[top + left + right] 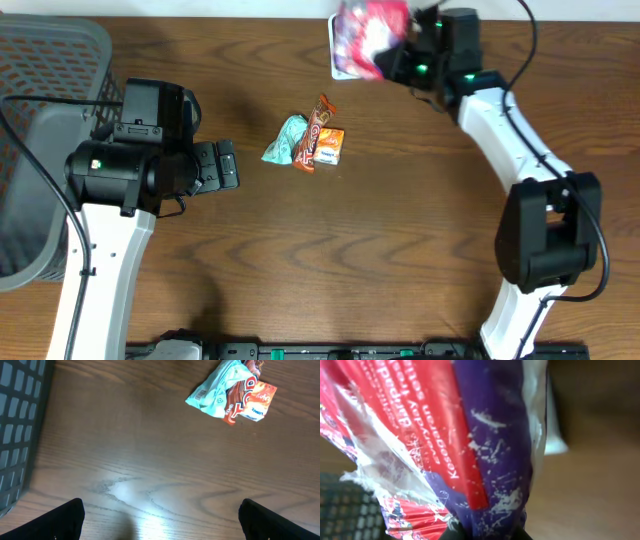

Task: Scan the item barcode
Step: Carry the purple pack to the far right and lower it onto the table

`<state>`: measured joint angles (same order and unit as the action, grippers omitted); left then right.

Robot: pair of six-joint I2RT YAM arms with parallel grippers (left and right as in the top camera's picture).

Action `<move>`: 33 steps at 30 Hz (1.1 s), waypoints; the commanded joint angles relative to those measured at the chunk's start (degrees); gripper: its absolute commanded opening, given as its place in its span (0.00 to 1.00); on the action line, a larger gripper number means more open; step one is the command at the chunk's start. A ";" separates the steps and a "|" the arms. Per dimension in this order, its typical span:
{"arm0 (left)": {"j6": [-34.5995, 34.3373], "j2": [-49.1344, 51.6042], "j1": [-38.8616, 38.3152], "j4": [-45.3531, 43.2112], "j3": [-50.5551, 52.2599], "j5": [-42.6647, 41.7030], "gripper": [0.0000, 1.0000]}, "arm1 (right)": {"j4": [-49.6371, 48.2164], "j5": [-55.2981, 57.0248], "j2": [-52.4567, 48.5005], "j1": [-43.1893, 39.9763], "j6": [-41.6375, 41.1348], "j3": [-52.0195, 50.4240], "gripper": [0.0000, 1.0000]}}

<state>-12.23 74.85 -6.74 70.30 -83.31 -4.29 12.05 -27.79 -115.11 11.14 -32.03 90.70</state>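
Right arm (500, 130) reaches long across the counter (420, 230) to its far edge, with the forearm angled inward and the wrist at the top of the overhead view. Right fingers (400, 60) are closed, pinching a crinkled snack bag (365, 30). The bag is red and purple with white lettering and looks blurred from above. In the right wrist view the bag (470, 450) fills over half the frame, and its gathered end goes down into the dark fingers (485, 535) at the bottom edge. No barcode shows on the faces in view. The bag is clear of the counter.

Left arm (110, 220) is bent near the left side, beside a grey mesh basket (40, 60), its wrist pointing toward the middle of the counter. Left fingers (67, 522) are spread wide with nothing between them, over bare wood.

At mid-counter, a teal wrapper (285, 140), a red-brown candy bar (315, 135) and an orange packet (333, 148) lie touching in a small heap, well apart from both sets of fingers.
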 commanded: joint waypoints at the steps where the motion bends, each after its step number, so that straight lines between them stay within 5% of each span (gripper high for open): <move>1: -0.33 0.17 0.31 0.15 -0.28 0.48 0.98 | -5.84 9.22 -2.03 5.07 -7.89 0.85 0.01; 8: -0.33 0.17 0.31 0.15 -0.28 0.48 0.98 | -16.17 15.72 -7.26 7.45 -9.55 0.87 0.01; 14: -0.31 0.17 0.31 0.15 -0.28 0.48 0.98 | -13.60 17.18 -7.45 4.90 -6.40 1.49 0.01; 30: -0.33 0.17 0.31 0.15 -0.28 0.48 0.98 | 31.76 25.64 2.89 -23.71 4.61 7.06 0.01; 33: -0.33 0.17 0.31 0.15 -0.28 0.48 0.98 | 36.09 25.75 2.10 -29.05 8.07 7.02 0.16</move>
<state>-12.23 74.85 -6.74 70.30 -83.31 -4.29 45.82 -3.16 -112.42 -14.39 -29.21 97.27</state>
